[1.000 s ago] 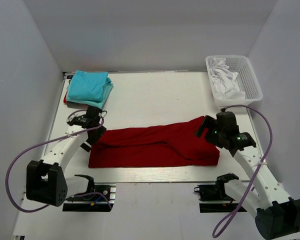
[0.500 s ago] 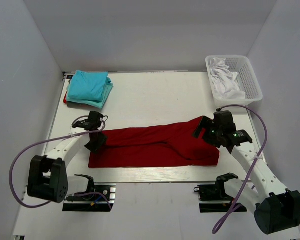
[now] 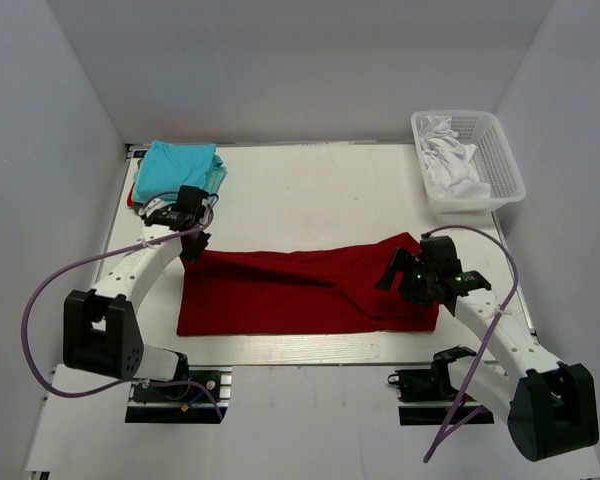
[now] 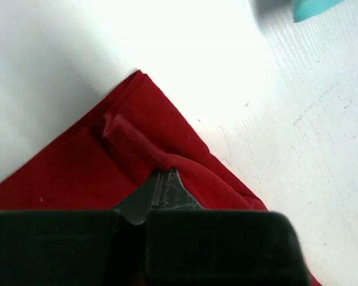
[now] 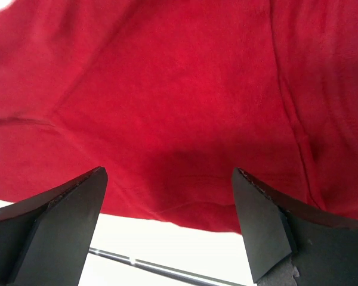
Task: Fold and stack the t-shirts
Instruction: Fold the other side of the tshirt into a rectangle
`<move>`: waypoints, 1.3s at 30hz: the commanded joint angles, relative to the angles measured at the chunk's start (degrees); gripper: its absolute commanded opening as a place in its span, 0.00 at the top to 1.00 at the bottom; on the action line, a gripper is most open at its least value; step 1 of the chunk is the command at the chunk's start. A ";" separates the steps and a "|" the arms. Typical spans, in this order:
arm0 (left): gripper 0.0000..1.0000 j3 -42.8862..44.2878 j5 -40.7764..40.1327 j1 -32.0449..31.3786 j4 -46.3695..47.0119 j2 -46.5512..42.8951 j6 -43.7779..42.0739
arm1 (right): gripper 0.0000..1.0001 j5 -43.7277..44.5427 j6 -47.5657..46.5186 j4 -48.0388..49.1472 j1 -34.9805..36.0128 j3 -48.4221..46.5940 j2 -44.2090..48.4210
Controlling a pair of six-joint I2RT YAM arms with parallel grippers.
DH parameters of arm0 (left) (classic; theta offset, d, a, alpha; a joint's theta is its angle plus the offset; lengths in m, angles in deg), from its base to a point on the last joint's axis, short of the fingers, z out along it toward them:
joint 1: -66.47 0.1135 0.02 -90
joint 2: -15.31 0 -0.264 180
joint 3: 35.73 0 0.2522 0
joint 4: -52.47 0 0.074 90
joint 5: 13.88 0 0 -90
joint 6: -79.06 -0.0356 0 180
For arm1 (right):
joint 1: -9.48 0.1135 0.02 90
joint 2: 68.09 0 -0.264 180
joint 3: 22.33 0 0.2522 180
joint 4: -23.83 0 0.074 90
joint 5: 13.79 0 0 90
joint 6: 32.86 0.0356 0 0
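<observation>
Nearby, white basket [image 3: 502, 160], teal t-shirts [image 3: 175, 172].

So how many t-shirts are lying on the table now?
2 that I can tell apart: the dark red t-shirt spread across the near middle, and the turquoise folded pile at the far left corner. That pile seems layered, so more shirts may be hidden in it.

No text, label, brand mark, number or sign can be read in any view. The dark red t-shirt [image 3: 280, 295], the folded turquoise t-shirts [image 3: 175, 172], the white mesh basket [image 3: 505, 165] and the table [image 3: 310, 190] show plain, unmarked surfaces.
</observation>
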 commanded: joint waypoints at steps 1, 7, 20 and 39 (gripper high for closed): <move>1.00 0.81 -3.06 -0.27 3.00 0.69 -5.40 | 0.10 -3.61 -0.73 7.67 0.12 2.99 -1.53; 1.00 2.03 -1.73 -0.27 13.58 0.69 -13.32 | 0.10 -7.57 -3.62 9.79 0.12 4.14 -7.58; 1.00 -8.85 -5.77 -0.27 13.60 -5.36 -10.53 | 0.10 -9.06 -4.07 9.62 -0.06 4.59 -13.57; 0.00 -3.07 -8.61 -0.10 0.04 3.25 -5.37 | 0.10 -8.29 -8.37 2.16 -0.06 -3.49 -10.15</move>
